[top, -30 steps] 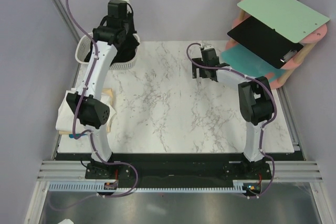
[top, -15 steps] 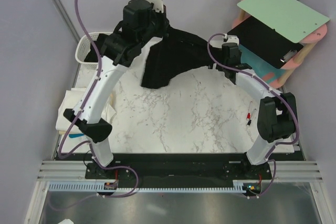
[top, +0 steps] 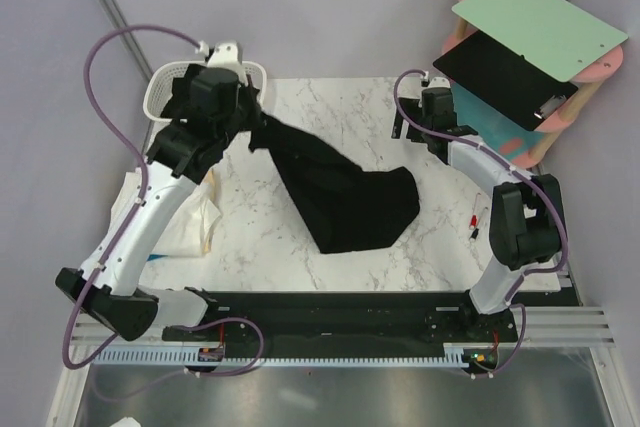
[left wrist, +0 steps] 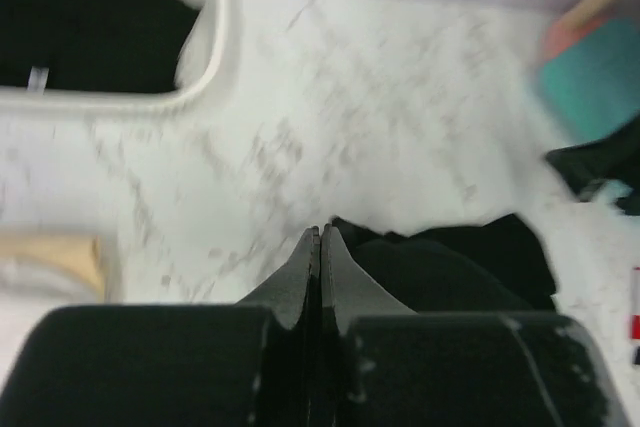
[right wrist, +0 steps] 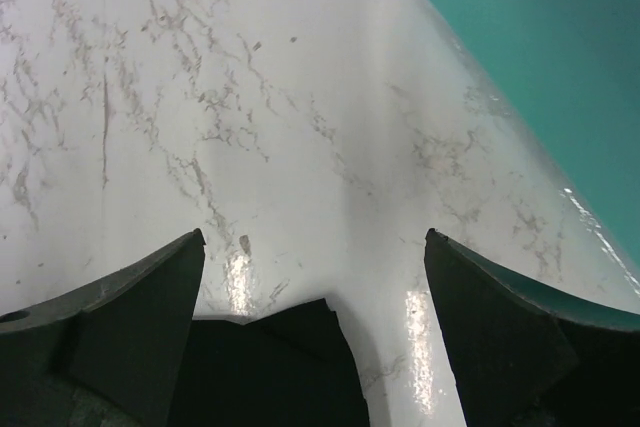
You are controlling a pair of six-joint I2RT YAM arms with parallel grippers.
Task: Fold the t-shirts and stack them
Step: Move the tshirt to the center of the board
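Note:
A black t-shirt (top: 345, 202) lies crumpled across the middle of the marble table (top: 440, 257). One end rises to my left gripper (top: 253, 133), which is shut on it beside the basket. In the left wrist view the fingertips (left wrist: 321, 234) are pressed together and the black t-shirt (left wrist: 450, 267) spreads out just beyond them. My right gripper (top: 403, 127) hovers open over the back right of the table, holding nothing. Its wrist view shows the right gripper (right wrist: 315, 239) wide open above bare marble, with an edge of the black t-shirt (right wrist: 270, 362) below. White and cream t-shirts (top: 190, 222) are piled at the left edge.
A white lattice basket (top: 160, 97) with dark cloth inside stands at the back left. At the back right a pink shelf rack (top: 545, 142) carries a green board (top: 540, 22), a black board (top: 500, 72) and a teal shelf (right wrist: 540, 47). A small red-and-white item (top: 477, 222) lies near the right arm.
My left gripper rose from the basket with the black t-shirt, swung it high over the back, then moved toward the front, draping it across the table. The right arm moved back and stays open.

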